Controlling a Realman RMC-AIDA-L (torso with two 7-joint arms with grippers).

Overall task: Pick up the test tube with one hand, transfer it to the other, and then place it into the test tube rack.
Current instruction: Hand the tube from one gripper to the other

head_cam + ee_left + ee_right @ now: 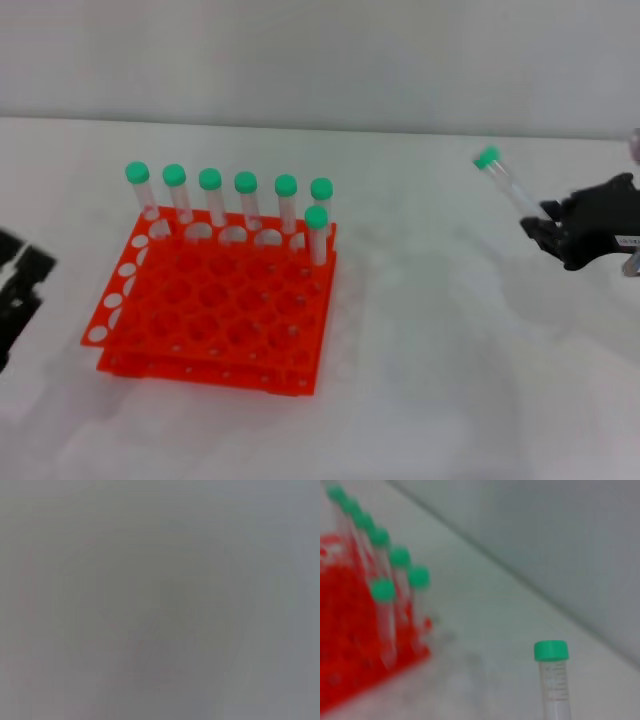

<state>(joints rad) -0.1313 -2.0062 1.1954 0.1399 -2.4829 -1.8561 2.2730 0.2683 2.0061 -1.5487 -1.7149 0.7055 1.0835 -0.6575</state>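
Right claw (548,228), well right of the test tube rack (215,300), grips the test tube (505,182), cap slanting rackward; left claw (18,290) beside rack, state unclear.

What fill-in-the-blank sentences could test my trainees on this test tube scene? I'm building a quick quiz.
1. The right gripper holds a test tube with a ____ cap.
2. The test tube rack holds ____ tubes.
3. The held tube is ____ the rack.
4. The left gripper holds ____.

Missing words: green; seven; outside; nothing
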